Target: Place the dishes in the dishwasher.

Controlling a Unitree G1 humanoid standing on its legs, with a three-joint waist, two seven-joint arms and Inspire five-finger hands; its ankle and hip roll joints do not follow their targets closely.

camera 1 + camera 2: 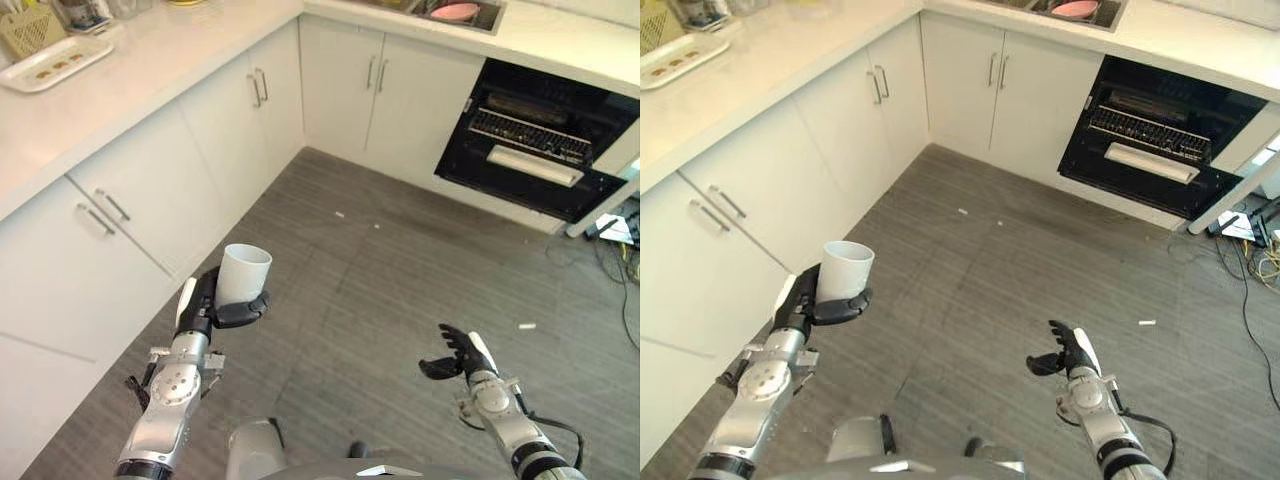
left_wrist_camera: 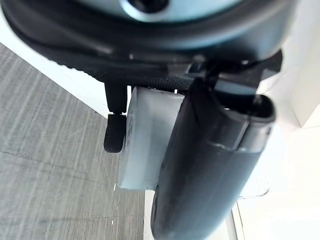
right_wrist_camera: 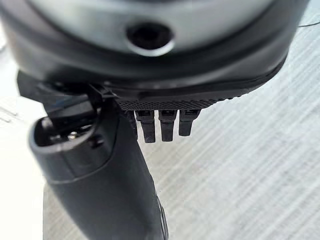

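White cup [image 1: 244,274] in left hand [image 1: 212,305]

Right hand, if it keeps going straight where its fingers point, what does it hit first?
Probably nothing soon. The right hand is open and empty, fingers aimed over bare floor toward the white cabinets. Those doors look like the first obstacle, though depth is uncertain.

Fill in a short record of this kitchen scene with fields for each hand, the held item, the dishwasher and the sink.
left hand: curled round a white cup, held upright above the floor
cup: white, open end up, nothing seen inside
right hand: holds nothing, fingers relaxed, low over the floor
dishwasher: open, under the far counter, rack visible inside
sink: in the far counter, a pink dish in it
tray: on the left counter
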